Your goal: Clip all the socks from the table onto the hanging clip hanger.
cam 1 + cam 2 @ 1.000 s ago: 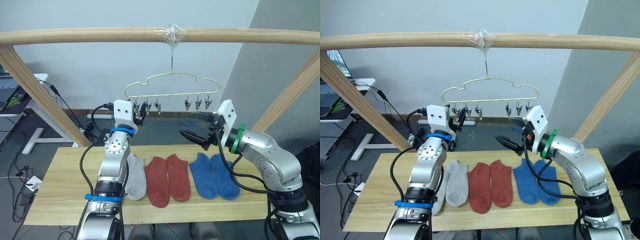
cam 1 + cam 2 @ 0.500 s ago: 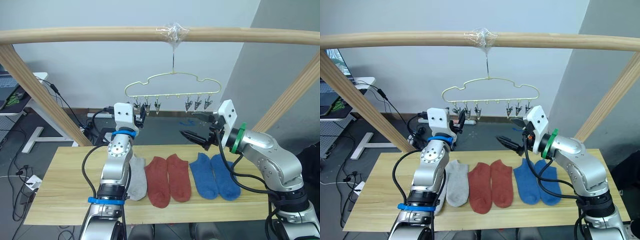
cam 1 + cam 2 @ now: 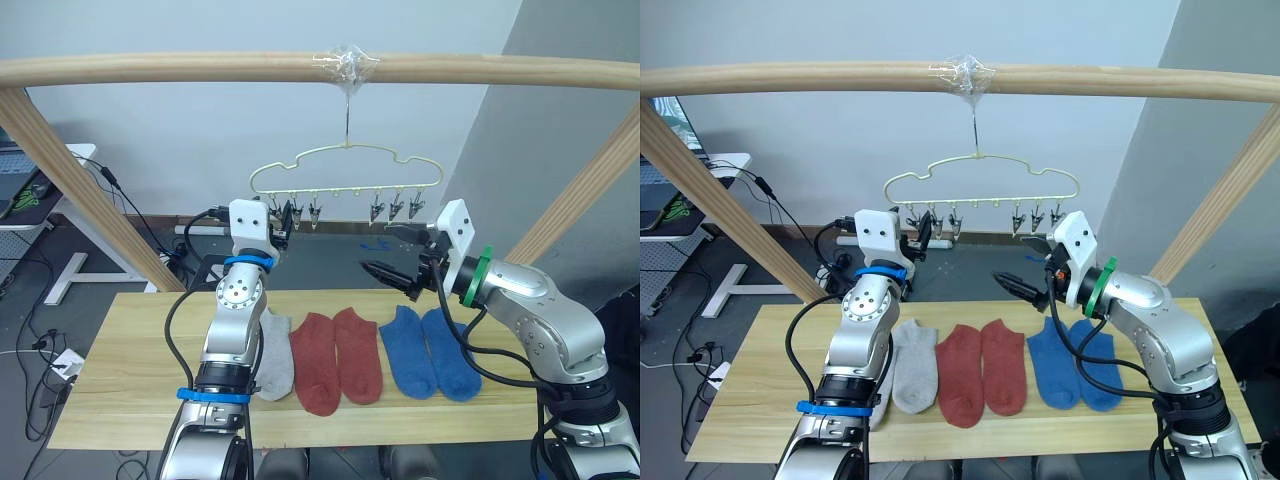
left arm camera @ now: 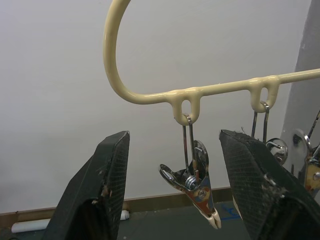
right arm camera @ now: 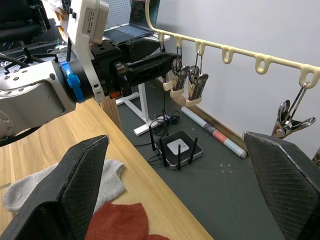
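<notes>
A long wooden pole (image 3: 300, 68) spans the scene overhead, with slanted wooden supports at each side. Below it stands the light plank counter (image 3: 120, 380), and on the counter lie the socks in a row: grey socks (image 3: 912, 365) on the robot's left, partly hidden by the left arm, two rust red socks (image 3: 335, 358) in the middle, two blue socks (image 3: 428, 350) on the right. None is clipped yet.

From the pole's middle hangs the cream wire clip hanger (image 3: 345, 165), its small dark metal clips (image 3: 396, 208) empty, three grouped at each end.

The left pincer (image 4: 175, 200) is raised at the hanger's left end, its two black fingers spread wide with the outermost clip (image 4: 195, 185) between them, untouched; it holds nothing. Over the last second it has stayed still. The right pincer (image 3: 395, 258) hovers above the counter below the right-hand clips, jaws wide apart and empty, unchanged in place.

So the left arm seems to be lining up on a clip, perhaps to squeeze it open, yet no sock has been lifted.
</notes>
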You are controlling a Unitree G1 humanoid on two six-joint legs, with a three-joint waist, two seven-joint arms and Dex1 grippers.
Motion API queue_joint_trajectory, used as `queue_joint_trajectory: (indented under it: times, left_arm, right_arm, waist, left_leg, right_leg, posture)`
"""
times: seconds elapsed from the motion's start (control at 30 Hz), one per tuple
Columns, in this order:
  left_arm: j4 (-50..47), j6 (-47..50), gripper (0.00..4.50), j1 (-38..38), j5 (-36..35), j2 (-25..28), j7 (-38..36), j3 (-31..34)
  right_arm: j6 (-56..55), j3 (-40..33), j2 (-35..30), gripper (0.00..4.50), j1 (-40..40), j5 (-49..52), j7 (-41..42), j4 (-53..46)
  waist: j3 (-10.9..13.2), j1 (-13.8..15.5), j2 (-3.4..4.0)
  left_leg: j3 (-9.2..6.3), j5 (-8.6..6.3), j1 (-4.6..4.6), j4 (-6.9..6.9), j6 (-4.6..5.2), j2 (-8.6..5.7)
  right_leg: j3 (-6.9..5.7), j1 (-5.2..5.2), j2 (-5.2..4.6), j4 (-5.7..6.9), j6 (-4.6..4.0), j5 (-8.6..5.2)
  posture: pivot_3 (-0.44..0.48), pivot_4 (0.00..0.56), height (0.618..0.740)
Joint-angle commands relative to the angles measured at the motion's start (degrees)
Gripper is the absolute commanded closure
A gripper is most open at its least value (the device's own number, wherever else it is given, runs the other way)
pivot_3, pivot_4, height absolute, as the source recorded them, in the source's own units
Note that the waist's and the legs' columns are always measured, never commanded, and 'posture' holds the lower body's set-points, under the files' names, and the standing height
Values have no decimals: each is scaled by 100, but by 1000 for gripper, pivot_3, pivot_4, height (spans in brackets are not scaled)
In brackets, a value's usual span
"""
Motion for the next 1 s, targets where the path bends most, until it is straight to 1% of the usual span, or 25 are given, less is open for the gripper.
queue_joint_trajectory:
  times: [0.03, 0.23, 0.43, 0.67, 1.0]
  left_arm:
    - [-107, -180, 1581, -5, 81, -31, 81, -8]
    - [-193, -124, 1581, 89, 117, -87, 152, -9]
    - [-339, -75, 1581, 206, 102, -189, 105, -141]
    - [-172, -125, 1581, 70, 125, -181, 115, -123]
    - [18, -240, 1581, -119, 368, -219, 388, -129]
  right_arm:
    - [4, -143, -45, 0, -44, 106, -17, -253]
    - [37, -156, -48, 0, -30, 109, -23, -284]
    - [42, -163, -50, 0, -36, 103, -26, -282]
    - [54, -173, -54, 0, -15, 103, -44, -296]
    - [102, -199, -42, 0, -14, 115, -79, -341]
  waist:
    - [0, 0, 0]
    - [0, 0, 0]
    - [1, 1, 1]
    - [1, 0, 2]
    - [1, -2, 2]
  left_leg:
    - [-3, 0, -1, 0, -1, 0]
    - [-34, 4, -14, 1, -7, 0]
    - [-60, 9, -24, 1, -16, -1]
    - [-67, 11, -25, 2, -20, -2]
    - [-69, 13, -25, 2, -23, -2]
  right_leg:
    - [-3, 0, 0, 0, 0, 0]
    - [-32, 0, -3, -1, -4, 2]
    - [-58, 2, -3, -1, -5, 2]
    - [-63, 3, -4, 1, -5, 2]
    - [-64, 3, -4, 1, -5, 2]
  posture:
    - [15, 165, 740]
    - [11, 164, 740]
    - [11, 163, 740]
    - [10, 163, 740]
    - [3, 165, 740]
